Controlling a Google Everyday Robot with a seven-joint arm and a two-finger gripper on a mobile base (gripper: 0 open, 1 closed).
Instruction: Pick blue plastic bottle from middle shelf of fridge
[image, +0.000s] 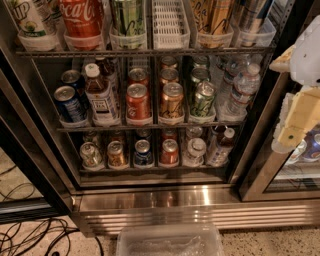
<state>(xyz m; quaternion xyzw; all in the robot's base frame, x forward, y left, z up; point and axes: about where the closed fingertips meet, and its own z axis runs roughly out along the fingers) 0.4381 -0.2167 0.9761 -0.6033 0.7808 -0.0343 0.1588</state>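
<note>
- Jaws of my gripper (299, 112) hang outside the fridge (200, 200); they are wide open.
- Approach step, I judge: blue plastic bottle (101, 97), on the middle shelf (150, 126), stands well to their left; swing there next.

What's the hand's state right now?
Hand: wide open; it is at the right edge, well apart from the blue plastic bottle.

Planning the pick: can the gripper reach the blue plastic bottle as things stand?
Probably yes: the blue plastic bottle stands at the front of the middle shelf with nothing before it; the gripper, far right, must cross leftward.
</note>
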